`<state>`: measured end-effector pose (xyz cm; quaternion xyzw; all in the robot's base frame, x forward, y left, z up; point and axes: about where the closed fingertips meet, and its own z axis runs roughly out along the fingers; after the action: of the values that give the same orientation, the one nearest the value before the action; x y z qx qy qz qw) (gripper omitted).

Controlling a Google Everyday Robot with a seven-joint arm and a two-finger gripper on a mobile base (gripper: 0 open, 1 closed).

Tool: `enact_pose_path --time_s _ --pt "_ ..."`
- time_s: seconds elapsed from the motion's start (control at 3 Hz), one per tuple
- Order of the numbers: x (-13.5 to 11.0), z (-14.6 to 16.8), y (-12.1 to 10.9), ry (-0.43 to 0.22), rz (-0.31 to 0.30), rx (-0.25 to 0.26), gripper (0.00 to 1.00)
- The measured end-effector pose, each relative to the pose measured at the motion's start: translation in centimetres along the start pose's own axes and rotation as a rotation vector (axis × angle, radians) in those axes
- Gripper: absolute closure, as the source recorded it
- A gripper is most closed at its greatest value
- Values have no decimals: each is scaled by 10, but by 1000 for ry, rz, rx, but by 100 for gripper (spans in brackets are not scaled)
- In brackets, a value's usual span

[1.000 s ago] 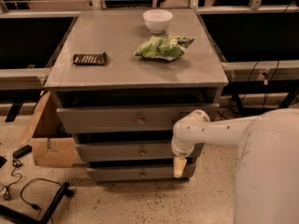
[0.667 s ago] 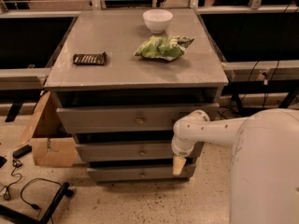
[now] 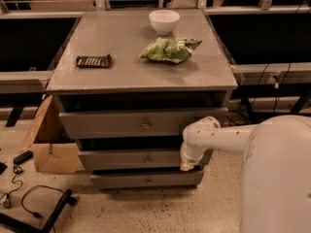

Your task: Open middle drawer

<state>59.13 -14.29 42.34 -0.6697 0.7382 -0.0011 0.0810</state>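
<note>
While the gripper [image 3: 187, 165] sits at the right end of the middle drawer [image 3: 131, 158], whether it is spread or closed cannot be told. White bowl [image 3: 164, 21] near the tabletop [image 3: 121, 76] rear edge; contents not discernible.

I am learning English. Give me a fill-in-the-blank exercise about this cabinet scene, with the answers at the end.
1. The bag in front of the white bowl is ____ in colour.
2. The end effector hangs by the ____ end of the middle drawer, as the picture shows it.
3. The dark snack bar lies near the ____ edge of the cabinet top.

Answers: green; right; left
</note>
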Motion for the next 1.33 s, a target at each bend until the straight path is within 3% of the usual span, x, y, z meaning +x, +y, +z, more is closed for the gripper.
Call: enact_pose_path --time_s 0.33,0.67,1.0,1.33 --pt "-1 -5 -2 0 0 0 84" --pt "-2 -15 -3 0 0 0 100" --pt "-2 -16 -3 0 0 0 100" --pt "9 -16 15 14 21 -30 100"
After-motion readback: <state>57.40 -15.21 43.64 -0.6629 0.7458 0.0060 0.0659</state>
